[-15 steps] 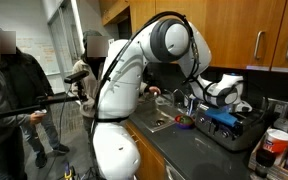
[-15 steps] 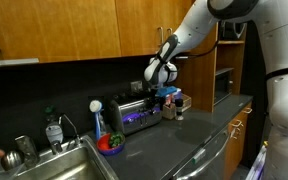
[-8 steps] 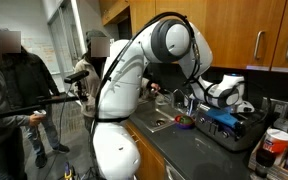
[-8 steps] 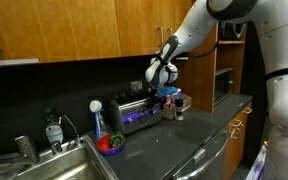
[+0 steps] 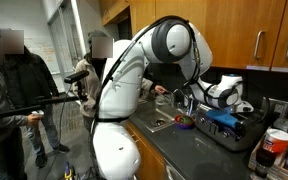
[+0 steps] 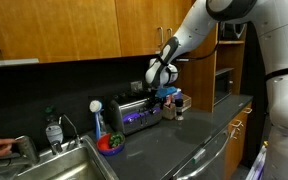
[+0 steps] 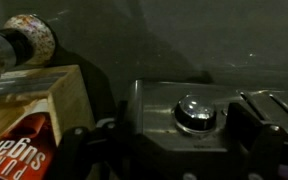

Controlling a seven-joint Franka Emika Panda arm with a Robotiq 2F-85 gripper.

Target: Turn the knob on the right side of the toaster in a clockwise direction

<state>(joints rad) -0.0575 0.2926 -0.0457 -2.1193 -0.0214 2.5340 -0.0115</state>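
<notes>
The silver toaster (image 6: pixel 134 112) stands on the dark counter against the wall; it also shows in an exterior view (image 5: pixel 224 126). My gripper (image 6: pixel 164 91) hovers at its right end, also seen in an exterior view (image 5: pixel 230 100). In the wrist view the toaster's metal body shows in the lower right of the frame, with a round shiny knob (image 7: pixel 195 113) on it. My gripper (image 7: pixel 176 138) is open, with one dark finger on each side of the knob. I see no contact with the knob.
A steel sink (image 6: pixel 59 165) lies beside the toaster, with a blue dish brush (image 6: pixel 99 122) and a red bowl (image 6: pixel 111 144) between them. A box with a red label (image 7: pixel 29 120) stands close by the toaster. Canisters (image 5: pixel 275 146) stand on the counter. People (image 5: pixel 14 90) stand behind the robot.
The arm and gripper have not visibly moved. A person's hand shows again at the sink's edge in an exterior view.
</notes>
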